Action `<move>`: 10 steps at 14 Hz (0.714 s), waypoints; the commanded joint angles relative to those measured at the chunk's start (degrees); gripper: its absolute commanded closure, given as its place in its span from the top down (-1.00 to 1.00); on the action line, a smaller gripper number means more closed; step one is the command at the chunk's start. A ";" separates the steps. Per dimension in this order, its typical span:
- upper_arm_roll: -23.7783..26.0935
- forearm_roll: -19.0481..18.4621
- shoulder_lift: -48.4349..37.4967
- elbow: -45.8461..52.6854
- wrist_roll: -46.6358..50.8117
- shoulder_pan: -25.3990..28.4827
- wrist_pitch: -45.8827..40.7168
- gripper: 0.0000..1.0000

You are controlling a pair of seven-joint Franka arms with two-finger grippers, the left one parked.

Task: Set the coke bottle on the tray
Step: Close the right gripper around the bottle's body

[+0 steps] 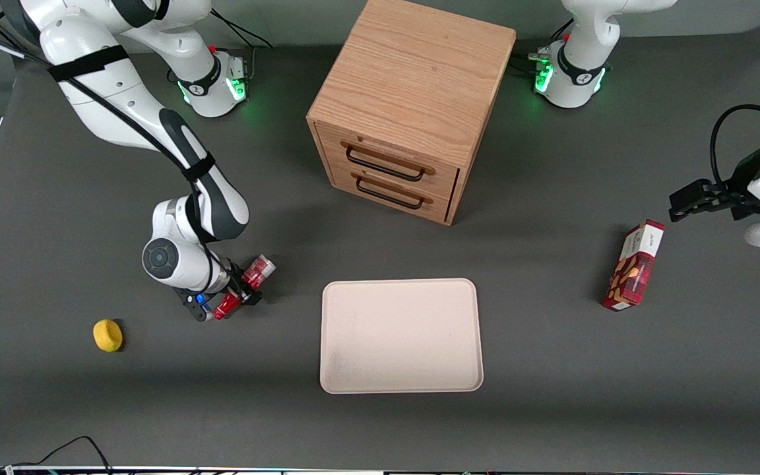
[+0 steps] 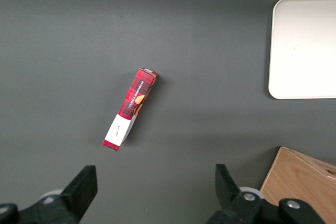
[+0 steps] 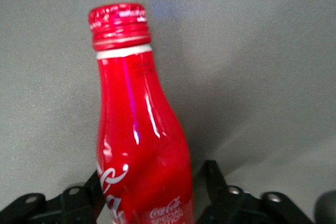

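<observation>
Coke bottle (image 3: 140, 145) "Coca-Cola" script, between open gripper (image 1: 238, 290) jaws; beside tray (image 1: 401, 335).

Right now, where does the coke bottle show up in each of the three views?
Front view: the coke bottle lies tilted in the gripper, beside the tray, toward the working arm's end.
Left wrist view: not in it; the tray's corner shows.
Right wrist view: fills the frame, the jaws still open around its body.
Shared landmark: the tray.
</observation>
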 commanded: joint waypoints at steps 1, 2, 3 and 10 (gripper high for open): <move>-0.07 -1.19 0.05 0.28 1.12 1.42 0.60 -1.00; -0.07 -1.36 -0.21 0.37 1.12 1.42 0.25 -1.00; -0.07 -1.36 -0.48 0.37 1.12 1.42 0.07 -1.00; 1.50 -5.13 -8.11 5.89 1.21 1.33 -16.24 -1.00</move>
